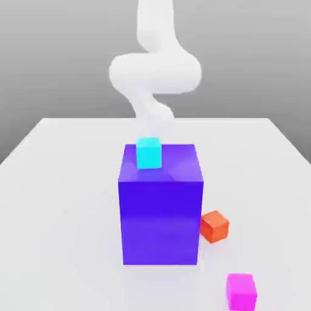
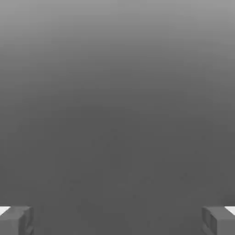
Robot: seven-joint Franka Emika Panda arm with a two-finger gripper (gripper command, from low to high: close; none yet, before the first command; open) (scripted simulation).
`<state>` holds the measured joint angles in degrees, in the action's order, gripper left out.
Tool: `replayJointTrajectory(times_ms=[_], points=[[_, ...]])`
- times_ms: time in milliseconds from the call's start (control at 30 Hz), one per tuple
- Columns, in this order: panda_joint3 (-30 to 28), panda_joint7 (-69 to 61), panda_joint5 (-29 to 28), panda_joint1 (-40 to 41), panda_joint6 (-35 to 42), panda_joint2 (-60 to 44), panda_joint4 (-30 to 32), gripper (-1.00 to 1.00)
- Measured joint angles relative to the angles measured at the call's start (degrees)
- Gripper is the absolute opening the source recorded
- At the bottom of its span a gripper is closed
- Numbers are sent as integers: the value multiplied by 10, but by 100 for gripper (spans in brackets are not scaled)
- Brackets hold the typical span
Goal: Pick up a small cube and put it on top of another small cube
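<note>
The small magenta-pink cube point(image 1: 242, 291) rests on the white table near the front edge, at the exterior view's right. An orange-red small cube point(image 1: 214, 226) sits further back, beside the lower right of the big blue-violet block point(image 1: 160, 206). A cyan small cube point(image 1: 148, 152) stands on the block's top, toward its back left. My white arm point(image 1: 155, 73) comes down behind the block and the cyan cube. In the hand view my gripper point(image 2: 117, 221) is open, its grey fingertips point(image 2: 16, 220) set wide apart with nothing between them.
The white table point(image 1: 54, 200) spreads wide to both sides of the tall block, which stands between the arm and the two cubes lying at the front right. A plain grey backdrop lies beyond the far edge.
</note>
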<state>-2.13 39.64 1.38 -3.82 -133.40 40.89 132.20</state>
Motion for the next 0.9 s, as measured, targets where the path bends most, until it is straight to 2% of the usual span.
replayJointTrajectory(times_ms=[333, 600, 767, 900], points=[[-65, -262, 71, -130, -65, -201, 17, 0], [-70, -462, 119, -191, -117, -358, 30, 0], [-59, -564, 116, -215, -153, -452, 40, 0], [-49, -624, 84, -221, -185, -522, 49, 0]])
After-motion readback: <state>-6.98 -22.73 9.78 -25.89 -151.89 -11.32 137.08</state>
